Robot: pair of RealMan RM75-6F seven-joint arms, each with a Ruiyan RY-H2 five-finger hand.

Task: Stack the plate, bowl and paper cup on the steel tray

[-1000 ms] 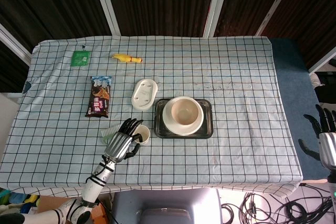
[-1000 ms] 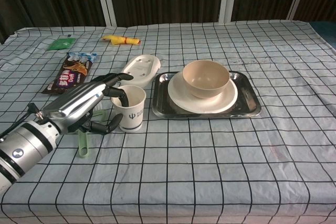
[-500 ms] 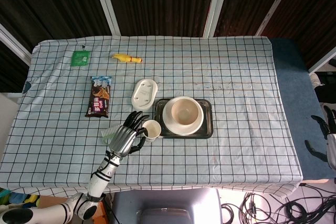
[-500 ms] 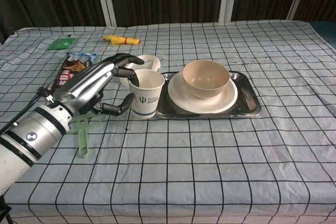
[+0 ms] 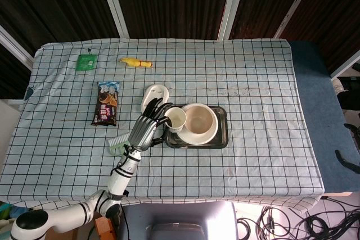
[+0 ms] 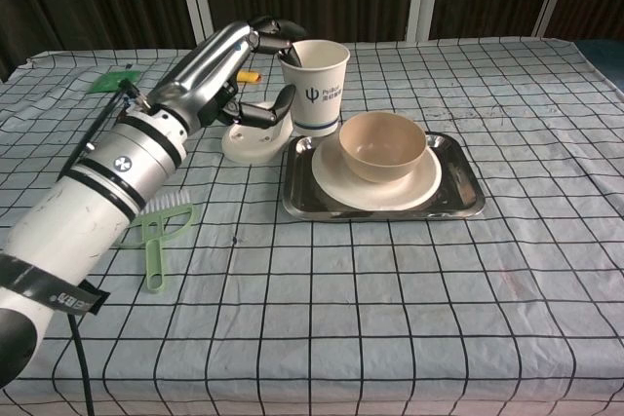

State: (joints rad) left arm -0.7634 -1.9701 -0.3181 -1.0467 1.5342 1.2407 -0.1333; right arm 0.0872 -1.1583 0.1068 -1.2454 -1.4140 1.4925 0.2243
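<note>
My left hand grips the white paper cup from its left side and holds it upright in the air. In the chest view the left hand keeps the cup above the left end of the steel tray, beside the bowl. The beige bowl sits in the white plate, and the plate lies on the tray. The chest view shows the same bowl and plate. Only the dark fingertips of my right hand show at the far right edge, apart and holding nothing.
A white oval dish lies just left of the tray, partly under my left arm. A green brush lies near the front left. Further left and back are a dark snack packet, a yellow toy and a green sachet.
My left hand has lifted the paper cup off the table and carried it right and away, up to the tray's left end. The right hand has shifted a little at the frame edge.
</note>
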